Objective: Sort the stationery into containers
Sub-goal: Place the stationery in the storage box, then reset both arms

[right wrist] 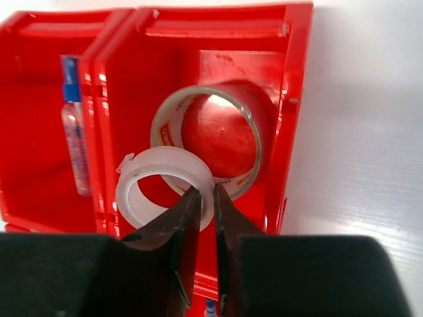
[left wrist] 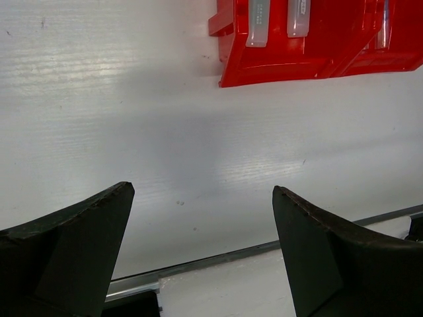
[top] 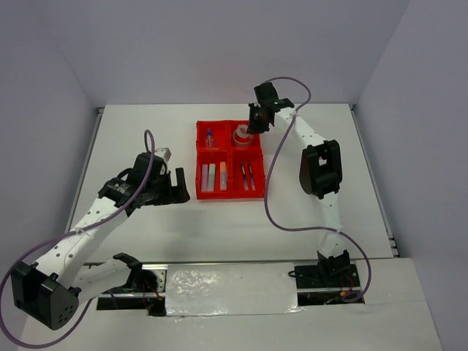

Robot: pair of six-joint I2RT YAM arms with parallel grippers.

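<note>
The red four-compartment tray [top: 198,162] sits mid-table. My right gripper [right wrist: 206,193] is shut on the wall of the small white ring [right wrist: 145,173] and holds it over the tray's far right compartment, where the beige tape roll [right wrist: 165,122] lies. The gripper also shows in the top view [top: 254,126]. The blue-capped clear bottle [right wrist: 74,132] lies in the far left compartment. Stubby sticks [top: 213,176] lie in the near left compartment, two thin dark pens [top: 247,176] in the near right. My left gripper [left wrist: 203,191] is open and empty, above bare table left of the tray [left wrist: 264,66].
The table's metal near edge strip [left wrist: 198,264] runs below my left fingers. A purple cable [top: 274,212] of the right arm hangs just right of the tray. White walls enclose the table on three sides.
</note>
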